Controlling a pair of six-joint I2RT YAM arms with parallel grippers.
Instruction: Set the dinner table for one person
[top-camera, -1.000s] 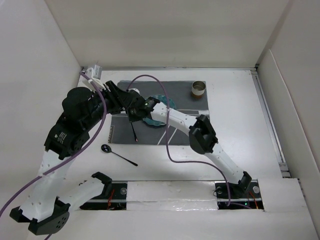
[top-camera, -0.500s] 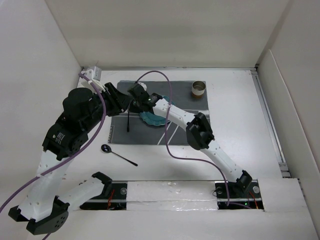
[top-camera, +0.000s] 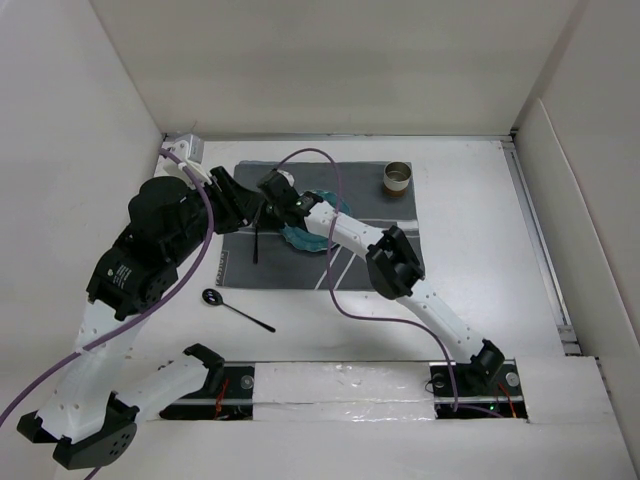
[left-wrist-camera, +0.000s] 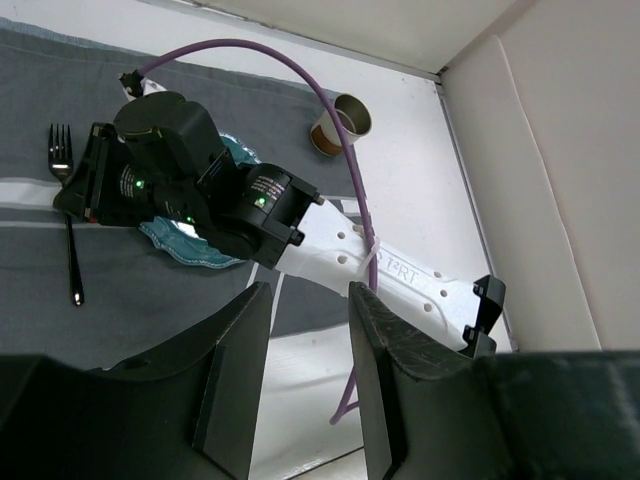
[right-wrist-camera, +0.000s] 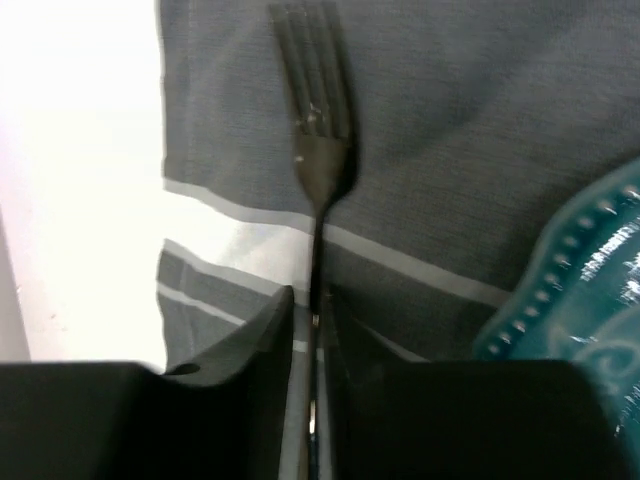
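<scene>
Your right gripper (right-wrist-camera: 310, 295) nudged the fork (right-wrist-camera: 320, 170) up-left on the placemat (right-wrist-camera: 430, 130); jaws barely parted, a crooked lift could snag it.

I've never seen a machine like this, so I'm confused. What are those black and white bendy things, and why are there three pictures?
Those are two robot arms: the left arm and the right arm. Each ends in a two-finger gripper. One picture looks down from above. The other two come from little cameras on the wrists. On the white dinner table lies a grey placemat with a teal plate, a fork and a cup on it. A spoon lies off the mat. The left gripper is open and empty. The right gripper has a finger on each side of the fork's handle; I cannot tell whether it squeezes.
</scene>
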